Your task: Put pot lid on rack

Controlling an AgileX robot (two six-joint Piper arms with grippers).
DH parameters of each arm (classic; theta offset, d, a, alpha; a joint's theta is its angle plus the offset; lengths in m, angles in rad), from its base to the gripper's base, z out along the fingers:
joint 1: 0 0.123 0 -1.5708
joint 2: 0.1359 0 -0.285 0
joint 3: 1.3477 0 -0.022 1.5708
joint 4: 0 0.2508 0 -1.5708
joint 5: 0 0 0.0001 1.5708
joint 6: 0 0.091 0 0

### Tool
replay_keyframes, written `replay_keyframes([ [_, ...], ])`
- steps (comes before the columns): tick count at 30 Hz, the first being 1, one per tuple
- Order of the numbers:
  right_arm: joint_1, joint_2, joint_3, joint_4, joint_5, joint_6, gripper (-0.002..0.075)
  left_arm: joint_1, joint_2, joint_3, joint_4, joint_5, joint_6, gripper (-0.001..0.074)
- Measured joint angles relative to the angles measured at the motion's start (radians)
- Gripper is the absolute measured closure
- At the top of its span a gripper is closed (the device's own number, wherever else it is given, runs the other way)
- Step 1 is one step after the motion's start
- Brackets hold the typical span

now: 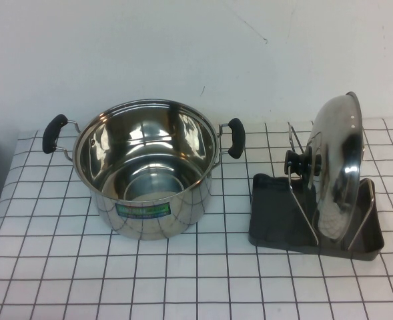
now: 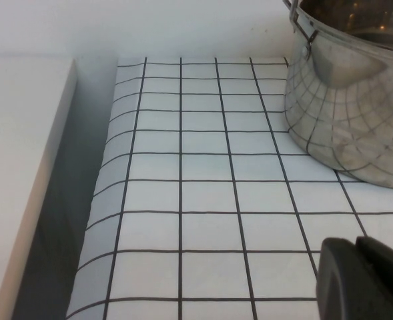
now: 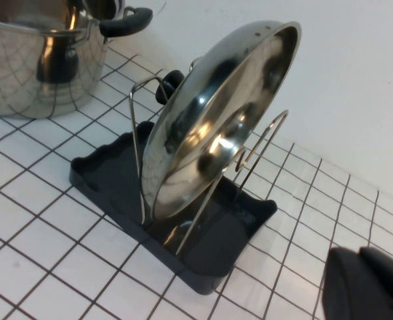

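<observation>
The shiny steel pot lid (image 1: 339,167) stands on edge in the rack (image 1: 276,213), leaning between the silver wire dividers, its black knob (image 1: 295,162) facing the pot. The right wrist view shows the pot lid (image 3: 209,133) upright in the dark grey rack (image 3: 109,167). My right gripper (image 3: 359,252) hovers shut over the checked cloth, apart from the rack, holding nothing. My left gripper (image 2: 359,243) is shut and empty over the cloth, near the pot's left side. Neither arm appears in the high view.
The open steel pot (image 1: 146,167) with two black side handles stands left of the rack, also seen as the pot (image 2: 349,113) in the left wrist view. A white block (image 2: 23,167) borders the cloth's left edge. A white wall stands behind.
</observation>
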Motion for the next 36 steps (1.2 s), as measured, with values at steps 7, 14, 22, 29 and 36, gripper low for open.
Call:
replay_keyframes([
  [7,0.000,0.000,0.000,0.000,0.000,0.002,0.0727,0.000,0.000,-0.002,0.000,0.006,0.000,0.0737],
  [14,0.000,0.000,0.000,0.000,0.000,0.002,0.0727,0.000,0.000,-0.002,-0.002,0.006,0.000,0.0737],
  [22,0.000,-0.016,0.038,0.002,-0.020,0.006,0.0727,0.000,0.000,-0.002,-0.003,0.007,0.000,0.0737],
  [29,0.000,-0.112,0.182,-0.367,-0.137,0.434,0.0727,0.000,0.000,-0.002,-0.003,0.008,0.000,0.0737],
  [36,0.000,-0.252,0.387,-0.618,-0.257,0.736,0.0727,0.000,0.000,-0.002,-0.003,0.008,0.000,0.0737],
])
